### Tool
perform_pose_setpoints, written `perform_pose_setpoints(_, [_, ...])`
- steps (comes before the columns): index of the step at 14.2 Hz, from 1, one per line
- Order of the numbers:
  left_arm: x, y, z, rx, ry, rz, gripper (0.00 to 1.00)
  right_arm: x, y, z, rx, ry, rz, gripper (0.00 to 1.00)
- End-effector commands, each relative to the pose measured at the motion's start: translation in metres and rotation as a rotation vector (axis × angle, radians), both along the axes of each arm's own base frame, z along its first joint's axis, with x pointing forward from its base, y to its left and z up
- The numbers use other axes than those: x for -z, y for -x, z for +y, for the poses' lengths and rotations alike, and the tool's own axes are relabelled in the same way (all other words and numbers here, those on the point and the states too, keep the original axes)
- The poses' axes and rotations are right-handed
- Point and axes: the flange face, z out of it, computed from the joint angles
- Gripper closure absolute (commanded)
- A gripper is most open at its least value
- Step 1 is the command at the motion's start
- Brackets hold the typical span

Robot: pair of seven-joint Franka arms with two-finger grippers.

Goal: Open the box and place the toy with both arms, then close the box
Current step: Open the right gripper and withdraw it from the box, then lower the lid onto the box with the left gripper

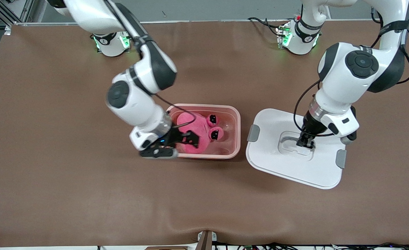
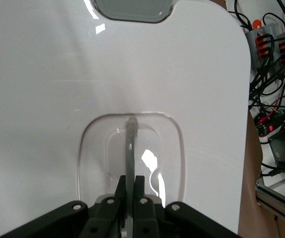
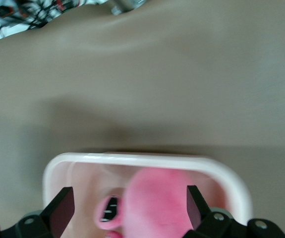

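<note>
Over the box (image 1: 233, 133), right hand (image 1: 185, 138) spread.

Toy (image 1: 199, 132) in box (image 1: 233, 133), frame centre; lid (image 1: 288, 166) held up in left hand, beside box, centre-right of frame.

Colours on the brown table (image 1: 51, 156)

Toy (image 1: 199, 130) hot pink, dark eyes; box (image 1: 237, 128) translucent pale pink; lid (image 1: 277, 163) white, grey clips (image 1: 253, 133), clear handle (image 2: 131, 148); arms white, black joints.
</note>
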Motion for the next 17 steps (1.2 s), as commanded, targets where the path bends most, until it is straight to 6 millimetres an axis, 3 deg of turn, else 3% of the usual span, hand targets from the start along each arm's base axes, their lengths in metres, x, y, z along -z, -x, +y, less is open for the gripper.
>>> perform_pose_setpoints(1, [-0.020, 0.010, -0.031, -0.044, 0.058, -0.016, 1.00, -0.016, -0.010, -0.080, -0.036, 0.029, 0.059, 0.00])
perform_pose_setpoints(4, [-0.018, 0.017, -0.077, -0.057, 0.097, -0.006, 1.00, -0.029, -0.016, -0.165, -0.054, 0.038, 0.076, 0.00])
perform_pose_setpoints(11, [0.007, 0.032, -0.174, -0.144, 0.136, 0.021, 1.00, -0.035, 0.030, -0.327, -0.100, 0.045, 0.067, 0.00])
perform_pose_setpoints(13, [0.017, 0.041, -0.200, -0.168, 0.124, 0.016, 1.00, -0.050, 0.043, -0.353, -0.112, 0.095, 0.107, 0.00])
perform_pose_setpoints(15, [0.027, 0.050, -0.226, -0.190, 0.111, 0.001, 1.00, -0.077, 0.062, -0.361, -0.147, 0.197, 0.132, 0.00])
perform_pose_setpoints(17, [0.037, 0.058, -0.248, -0.225, 0.119, 0.013, 1.00, -0.103, 0.078, -0.383, -0.140, 0.269, 0.134, 0.00])
